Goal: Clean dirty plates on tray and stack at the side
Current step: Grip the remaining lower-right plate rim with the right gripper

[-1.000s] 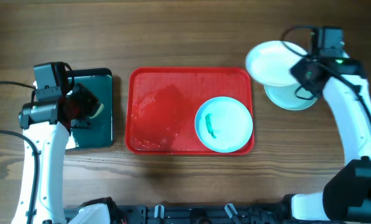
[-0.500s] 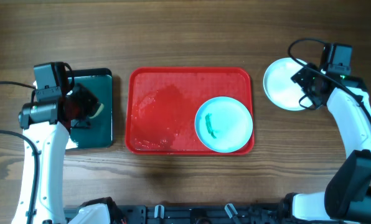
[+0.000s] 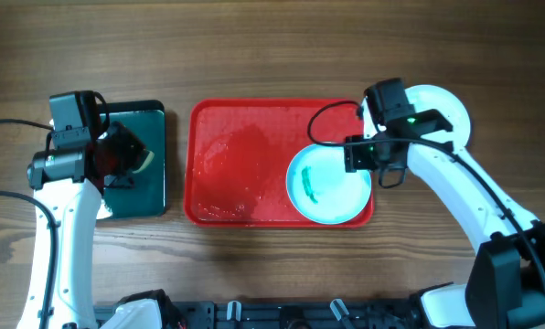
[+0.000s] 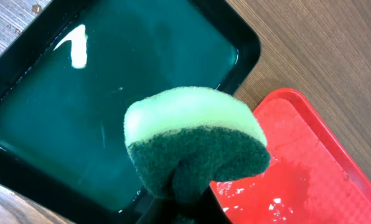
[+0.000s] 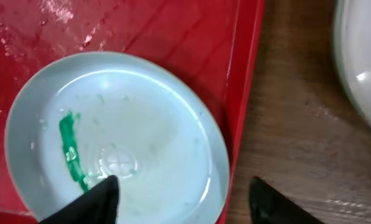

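A pale turquoise plate with a green smear lies in the front right corner of the red tray. My right gripper hovers open over that plate's right rim. In the right wrist view the right gripper has one finger above the plate's inside and the other past the tray's rim, over the wood. A white plate tops the stack on the table to the right of the tray. My left gripper is shut on a green sponge above the dark tray.
A small dark green tray holding water sits left of the red tray. The red tray's floor is wet and glistening. The white plate's edge lies close to the right of the red tray's rim.
The right gripper has let go of the white plate on the stack at the right, opened, and swung left over the turquoise plate on the tray. The left arm has not moved.
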Robot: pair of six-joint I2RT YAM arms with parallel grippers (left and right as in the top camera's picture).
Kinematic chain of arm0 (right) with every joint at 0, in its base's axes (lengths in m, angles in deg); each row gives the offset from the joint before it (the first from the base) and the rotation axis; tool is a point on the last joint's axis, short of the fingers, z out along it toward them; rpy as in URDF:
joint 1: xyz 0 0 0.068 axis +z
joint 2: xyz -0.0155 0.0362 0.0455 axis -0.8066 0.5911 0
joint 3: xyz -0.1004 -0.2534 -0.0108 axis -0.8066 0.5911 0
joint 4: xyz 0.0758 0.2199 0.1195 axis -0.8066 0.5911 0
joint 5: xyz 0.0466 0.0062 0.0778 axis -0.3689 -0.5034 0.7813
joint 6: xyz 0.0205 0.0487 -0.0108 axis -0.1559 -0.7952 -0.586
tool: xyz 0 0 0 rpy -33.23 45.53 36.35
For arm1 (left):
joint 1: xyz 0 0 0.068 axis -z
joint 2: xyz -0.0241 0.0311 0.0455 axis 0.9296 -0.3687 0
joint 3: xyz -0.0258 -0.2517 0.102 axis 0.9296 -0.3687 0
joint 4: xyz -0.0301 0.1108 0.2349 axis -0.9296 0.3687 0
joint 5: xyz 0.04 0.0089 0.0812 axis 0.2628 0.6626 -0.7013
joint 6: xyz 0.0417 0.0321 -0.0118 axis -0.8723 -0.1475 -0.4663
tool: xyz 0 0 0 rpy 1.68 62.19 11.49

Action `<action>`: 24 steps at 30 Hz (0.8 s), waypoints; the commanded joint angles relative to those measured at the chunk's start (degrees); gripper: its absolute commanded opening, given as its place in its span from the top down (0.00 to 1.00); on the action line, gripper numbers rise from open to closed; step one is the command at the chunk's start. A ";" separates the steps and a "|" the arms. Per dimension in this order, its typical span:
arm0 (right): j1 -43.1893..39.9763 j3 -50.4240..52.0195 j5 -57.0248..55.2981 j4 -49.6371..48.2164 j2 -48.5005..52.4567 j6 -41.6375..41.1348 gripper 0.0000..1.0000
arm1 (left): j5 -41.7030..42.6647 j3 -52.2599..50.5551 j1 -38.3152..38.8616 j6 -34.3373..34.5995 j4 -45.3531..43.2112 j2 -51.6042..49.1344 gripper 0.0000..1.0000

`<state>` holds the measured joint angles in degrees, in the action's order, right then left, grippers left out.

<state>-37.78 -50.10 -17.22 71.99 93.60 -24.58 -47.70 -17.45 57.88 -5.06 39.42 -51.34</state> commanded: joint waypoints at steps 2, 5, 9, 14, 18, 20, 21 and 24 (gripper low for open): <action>0.28 0.15 -6.23 -0.90 1.31 4.24 0.40 | 0.48 -0.13 -0.24 0.35 -0.31 -0.22 0.96; 0.28 0.59 -1.38 -0.90 3.91 7.50 0.47 | 0.50 -0.13 -0.24 0.35 -0.31 -0.22 0.96; 0.28 2.95 -0.48 -2.27 6.25 7.89 0.53 | 0.50 -0.13 -0.24 0.35 -0.33 -0.22 0.96; 0.28 3.93 -1.88 -3.13 7.04 8.94 0.53 | 0.50 -0.13 -0.24 0.35 -0.33 -0.22 0.95; 0.28 5.25 -1.49 -3.61 7.04 9.77 0.62 | 0.50 -0.13 -0.24 0.35 -0.31 -0.22 0.95; 0.28 7.13 -1.29 -5.25 7.04 9.70 0.63 | 0.50 -0.13 -0.24 0.35 -0.33 -0.22 0.95; 0.28 7.87 -0.26 -5.92 7.04 9.75 0.65 | 0.52 -0.13 -0.24 0.35 -0.33 -0.22 0.95; 0.28 7.98 4.39 -7.30 7.04 9.57 0.68 | 0.70 -0.13 -0.24 0.37 -0.48 -0.22 0.95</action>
<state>-37.67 -42.98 -17.20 65.56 99.87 -15.38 -47.70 -17.45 57.88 -5.06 39.33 -51.34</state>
